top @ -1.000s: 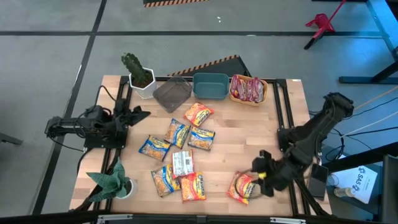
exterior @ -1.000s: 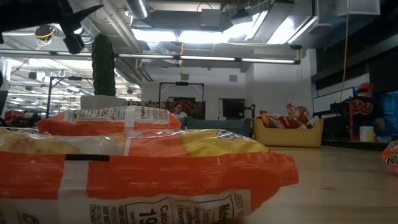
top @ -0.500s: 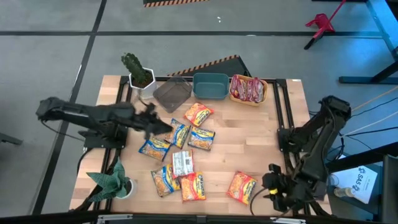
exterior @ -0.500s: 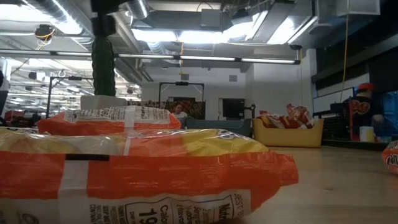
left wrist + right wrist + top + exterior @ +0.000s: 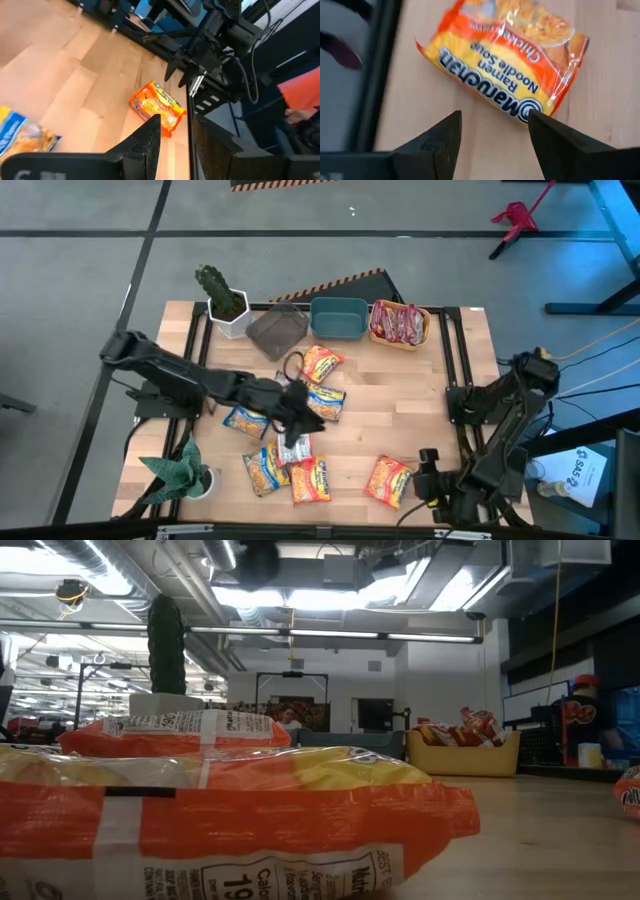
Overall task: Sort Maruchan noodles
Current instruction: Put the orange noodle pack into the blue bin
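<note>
Several Maruchan packets lie flat mid-table: an orange one (image 5: pixel 320 363), blue-and-yellow ones (image 5: pixel 325 402) (image 5: pixel 248 417), a silver-white one (image 5: pixel 293 444), and orange-yellow ones (image 5: pixel 265 470) (image 5: pixel 311 480). A lone orange packet (image 5: pixel 388 480) (image 5: pixel 505 75) lies near the near-right corner. Red packets fill the yellow bin (image 5: pixel 428 332). My left gripper (image 5: pixel 298 418) (image 5: pixel 176 142) hovers open above the middle cluster. My right gripper (image 5: pixel 422 480) (image 5: pixel 492 135) is open, just right of the lone orange packet, apart from it.
A grey bin (image 5: pixel 277 330) and a teal bin (image 5: pixel 338 318) stand along the far edge beside the yellow one. A potted cactus (image 5: pixel 222 300) is at the far left, a leafy plant (image 5: pixel 180 470) at the near left. Bare wood shows right of centre (image 5: pixel 400 400).
My left arm has swung from the table's left edge toward the centre and now hangs over the packet cluster. My right gripper has drawn back from the lone orange packet toward the near-right corner; that packet stays lying on the table.
</note>
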Tool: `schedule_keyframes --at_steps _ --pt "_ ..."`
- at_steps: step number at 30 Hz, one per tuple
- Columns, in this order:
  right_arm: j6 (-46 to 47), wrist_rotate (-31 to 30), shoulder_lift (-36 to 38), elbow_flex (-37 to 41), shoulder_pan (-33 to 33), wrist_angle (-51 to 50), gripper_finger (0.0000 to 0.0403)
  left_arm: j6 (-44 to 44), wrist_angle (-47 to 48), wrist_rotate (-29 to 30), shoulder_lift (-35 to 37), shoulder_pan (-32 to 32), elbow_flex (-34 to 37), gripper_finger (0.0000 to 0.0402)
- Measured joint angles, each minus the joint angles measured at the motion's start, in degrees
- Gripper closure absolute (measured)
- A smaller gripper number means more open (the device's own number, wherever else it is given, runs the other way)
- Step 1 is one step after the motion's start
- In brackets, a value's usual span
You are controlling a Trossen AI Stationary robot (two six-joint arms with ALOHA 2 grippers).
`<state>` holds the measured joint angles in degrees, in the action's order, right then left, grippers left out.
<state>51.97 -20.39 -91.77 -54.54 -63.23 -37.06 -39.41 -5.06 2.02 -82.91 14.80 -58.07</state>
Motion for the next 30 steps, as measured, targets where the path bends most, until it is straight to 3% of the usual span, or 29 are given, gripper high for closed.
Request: schedule_keyframes --at_steps 3,9,19,23,26,30 --pt "-1.4 -0.3 -3.5 0.0 0.0 0.0 0.0189 0.7 -0.2 0.0 -4.3 0.5 -2.6 0.0292" --pt "-2.9 -7.1 -8.4 0.0 3.0 -0.4 0.0189 1.7 -0.5 0.2 -8.9 0.1 -4.0 0.0292" --pt "-14.6 -13.4 -8.9 -0.1 17.5 0.1 0.0189 2.6 -1.5 -1.9 -12.9 -1.7 -4.1 0.0292" --pt "-15.1 -7.7 -7.1 -2.3 22.1 -0.3 0.0189 2.0 -1.8 -4.5 -14.6 -1.6 -4.1 0.0292" --pt "-13.5 -1.8 -4.6 -4.7 22.0 -0.4 0.0189 0.7 -3.7 -5.3 -15.5 -1.2 -4.1 0.0292" --pt "-1.3 4.4 -2.6 -7.9 18.7 -0.7 0.0189 -0.3 -7.4 -4.0 -15.8 0.0 -4.1 0.0292"
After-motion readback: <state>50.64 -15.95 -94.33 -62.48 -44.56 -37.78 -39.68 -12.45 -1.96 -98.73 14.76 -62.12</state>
